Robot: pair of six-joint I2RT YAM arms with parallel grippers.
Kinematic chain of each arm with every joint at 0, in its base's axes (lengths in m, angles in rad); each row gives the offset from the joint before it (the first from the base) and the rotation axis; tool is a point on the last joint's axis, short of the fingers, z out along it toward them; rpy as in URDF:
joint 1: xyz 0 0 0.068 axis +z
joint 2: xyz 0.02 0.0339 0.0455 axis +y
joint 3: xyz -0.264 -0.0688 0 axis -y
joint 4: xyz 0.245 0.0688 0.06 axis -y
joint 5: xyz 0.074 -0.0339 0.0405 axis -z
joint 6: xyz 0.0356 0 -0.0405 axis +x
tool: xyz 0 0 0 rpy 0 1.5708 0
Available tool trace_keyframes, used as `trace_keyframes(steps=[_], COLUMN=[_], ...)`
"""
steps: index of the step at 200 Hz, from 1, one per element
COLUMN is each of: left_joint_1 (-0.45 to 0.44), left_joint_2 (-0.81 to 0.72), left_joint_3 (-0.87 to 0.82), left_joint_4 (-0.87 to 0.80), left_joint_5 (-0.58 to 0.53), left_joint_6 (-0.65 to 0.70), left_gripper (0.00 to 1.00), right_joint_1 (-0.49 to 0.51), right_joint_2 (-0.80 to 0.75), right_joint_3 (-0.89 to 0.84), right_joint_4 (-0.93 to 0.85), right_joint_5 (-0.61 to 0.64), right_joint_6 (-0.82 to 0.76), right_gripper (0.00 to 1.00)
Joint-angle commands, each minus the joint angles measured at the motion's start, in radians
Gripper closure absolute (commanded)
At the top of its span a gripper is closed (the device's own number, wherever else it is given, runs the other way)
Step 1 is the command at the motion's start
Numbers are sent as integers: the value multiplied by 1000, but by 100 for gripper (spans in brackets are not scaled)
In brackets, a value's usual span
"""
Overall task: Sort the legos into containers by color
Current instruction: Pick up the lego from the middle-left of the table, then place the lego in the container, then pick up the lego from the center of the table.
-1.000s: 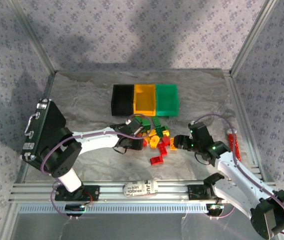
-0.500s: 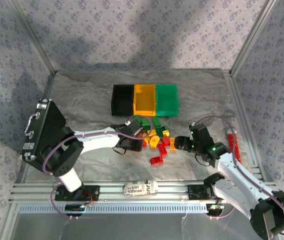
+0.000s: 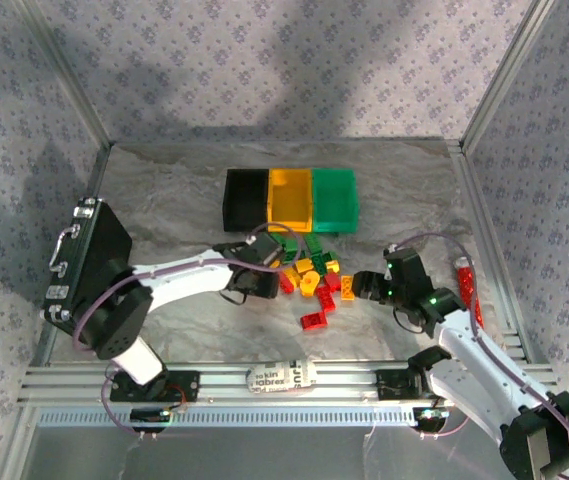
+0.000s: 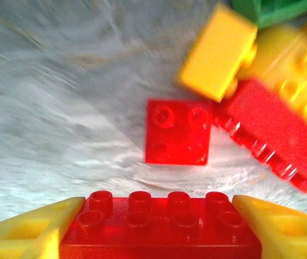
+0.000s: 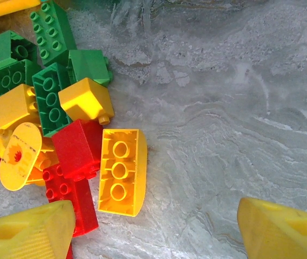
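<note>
Since a second ago the left arm has edged leftward off the heap's rim. The left jaws [image 4: 158, 218] have narrowed onto a red eight-stud plastic brick [image 4: 164, 245], which fills the gap between the yellow fingers. Just beyond it a small red four-stud square brick [image 4: 177, 132] lies flat on the marbled grey surface [image 3: 164, 200]. The right jaws [image 5: 153, 226] gape wide over bare surface, holding nothing. Beside them sit a glossy yellow three-stud curved brick [image 5: 122, 171], a round yellow piece [image 5: 19, 156] and, as far as the crowding shows, five green bricks. The loose heap [image 3: 312, 275] lies between the arms, short of the joined black bin [image 3: 246, 198], orange-yellow bin [image 3: 290, 198] and green bin [image 3: 335, 198].
</note>
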Motion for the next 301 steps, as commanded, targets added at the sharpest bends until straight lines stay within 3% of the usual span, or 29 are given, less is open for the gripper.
trace_keyframes(steps=[1,44,77,134,142,157,165,208,254,275,301], left_joint_1=[86,278,385,418,420,423,423,422,389,344,226], left_joint_2=[-85,-9,121,316,330,339,336,246,-9,-85,-126], left_joint_3=[94,302,438,616,632,653,657,581,284,188,102], left_joint_4=[-67,-90,-51,-53,-60,-67,-66,-50,63,49,18], left_joint_5=[-22,40,118,141,142,137,127,131,145,131,70], left_joint_6=[86,207,225,238,237,238,236,223,195,192,182], left_gripper=[40,40,39,39,32,3,0,0,7,11,14], right_joint_1=[-6,-8,-8,-8,-8,-6,-6,4,78,129,179], right_joint_2=[-12,-3,-4,-5,-3,1,4,25,87,114,136], right_joint_3=[6,-9,-11,-6,-9,-8,-6,5,55,87,118], right_joint_4=[-18,-3,-4,-7,-4,-1,1,11,-6,-16,-26], right_joint_5=[-22,-45,-63,-73,-76,-78,-80,-105,-103,-75,-30], right_joint_6=[8,9,6,1,1,-2,-3,-23,-73,-80,-67], right_gripper=[19,19,20,20,20,20,20,20,20,21,22])
